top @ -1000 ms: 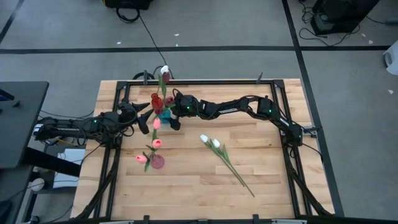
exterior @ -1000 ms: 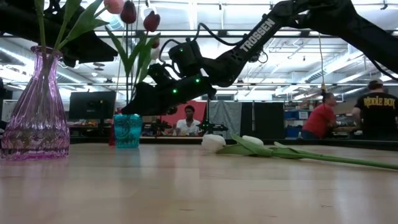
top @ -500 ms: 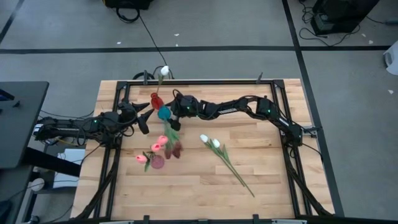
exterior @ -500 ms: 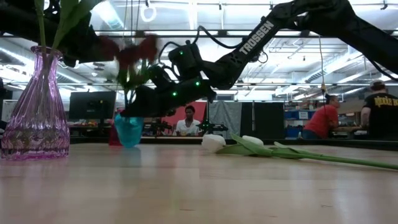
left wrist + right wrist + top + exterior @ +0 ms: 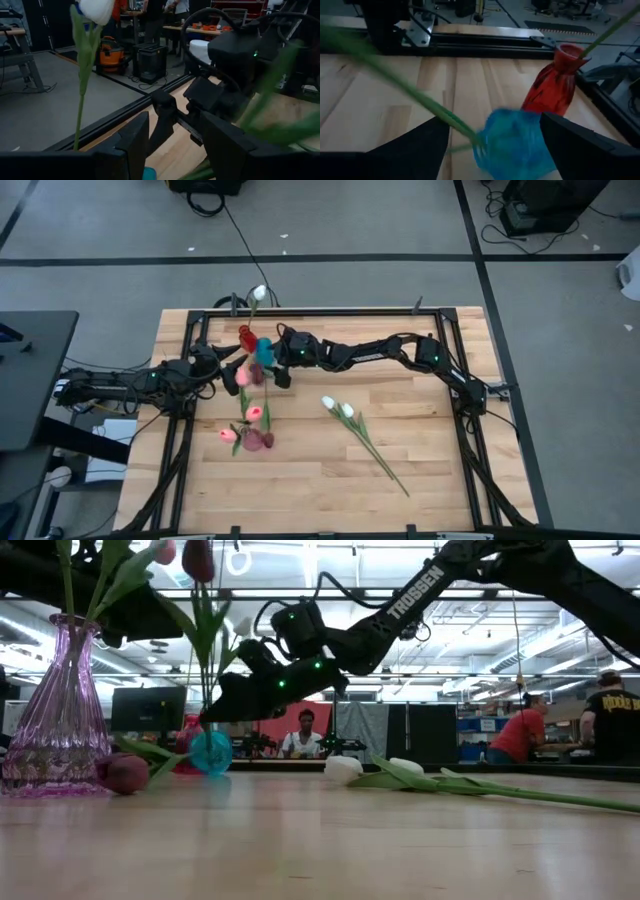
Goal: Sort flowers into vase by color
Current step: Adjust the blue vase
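The right gripper hovers with fingers spread around a tilted blue vase, not clearly pinching it; green stems run out of the vase between the fingers. Just beyond stands a red vase. Across from it the left gripper, jaws apart and empty, faces a white tulip. Nearer the table's front, a purple vase has a maroon bud lying beside it. Two white tulips lie close together. Blur hides the blue vase's base.
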Tool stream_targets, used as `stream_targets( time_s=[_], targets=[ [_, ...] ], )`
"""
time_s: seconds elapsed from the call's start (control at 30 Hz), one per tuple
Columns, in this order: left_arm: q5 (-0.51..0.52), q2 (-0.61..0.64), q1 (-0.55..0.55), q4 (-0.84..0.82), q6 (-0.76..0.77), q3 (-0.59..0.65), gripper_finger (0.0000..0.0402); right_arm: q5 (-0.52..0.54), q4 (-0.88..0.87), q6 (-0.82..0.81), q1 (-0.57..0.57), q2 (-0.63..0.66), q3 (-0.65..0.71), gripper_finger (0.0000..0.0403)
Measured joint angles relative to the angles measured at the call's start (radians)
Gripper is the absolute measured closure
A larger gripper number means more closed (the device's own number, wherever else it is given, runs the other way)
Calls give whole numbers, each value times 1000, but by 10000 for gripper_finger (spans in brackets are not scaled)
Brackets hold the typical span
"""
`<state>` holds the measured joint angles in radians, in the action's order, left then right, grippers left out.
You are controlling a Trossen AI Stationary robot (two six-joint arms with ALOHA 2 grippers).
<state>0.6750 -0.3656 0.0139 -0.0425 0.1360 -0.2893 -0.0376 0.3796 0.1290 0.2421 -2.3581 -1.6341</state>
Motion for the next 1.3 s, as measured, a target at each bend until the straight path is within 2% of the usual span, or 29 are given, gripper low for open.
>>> stream_targets(
  time_s=[0.1, 0.2, 0.4, 0.63, 0.83, 0.93, 1.07, 1.23, 1.3],
  targets=[
    [0, 0, 0, 0, 0, 0, 220, -18, -51, 21, 0, -2, 1, 97],
    [0, 0, 0, 4, 0, 0, 220, -12, -104, 139, 1, -2, 1, 100],
    [0, 0, 0, 15, 0, 0, 220, 139, -183, 357, -17, 15, 1, 76],
    [-22, -1, 1, 15, 0, 0, 220, 248, -216, 589, -49, 30, 1, 53],
    [-55, 0, 1, 8, 0, 0, 220, 253, -223, 509, -46, 30, -6, 55],
    [-61, -16, 1, -34, 49, 0, 220, 238, -260, 432, -35, 30, -46, 55],
    [-64, -114, 1, -112, 144, -1, 220, 239, -325, 402, -17, 30, -90, 55],
    [-1, -263, -7, -97, 238, -1, 220, 237, -423, 389, -9, 50, -129, 56],
    [4, -316, -20, -98, 263, -1, 220, 201, -479, 347, -3, 78, -129, 56]
  ],
)
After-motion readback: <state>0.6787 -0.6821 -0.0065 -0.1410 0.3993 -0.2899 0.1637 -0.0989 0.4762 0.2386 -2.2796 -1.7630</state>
